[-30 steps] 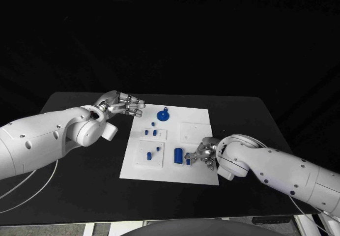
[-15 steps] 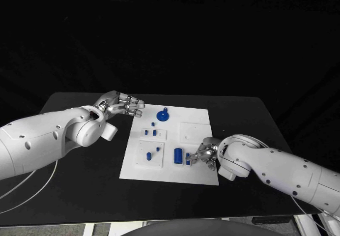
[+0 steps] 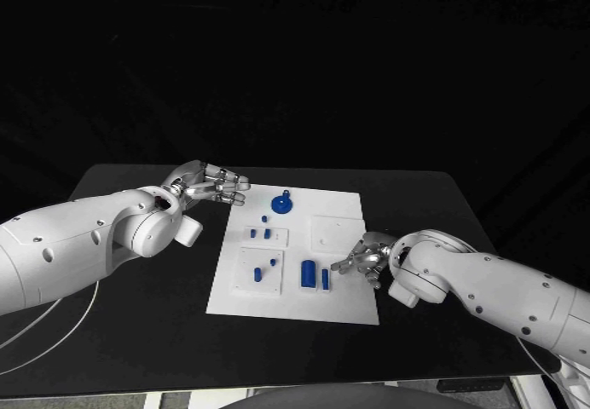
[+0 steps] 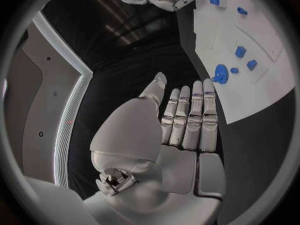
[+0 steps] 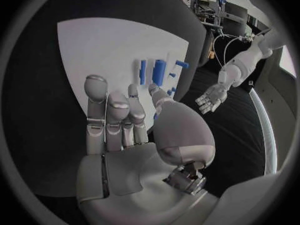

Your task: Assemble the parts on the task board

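Head view shows the right hand [image 3: 365, 258] at the near right edge of the task board [image 3: 338, 209], fingers spread and holding nothing. A slim blue part [image 3: 325, 279] stands just beyond its fingertips, a wider blue block [image 3: 308, 272] next past that. The left hand [image 3: 211, 185] hangs off the board's far left corner, fingers loosely apart and empty, a round blue part [image 3: 283, 203] lying near them. I reckon the right hand is done at the slim part and is drawing back.
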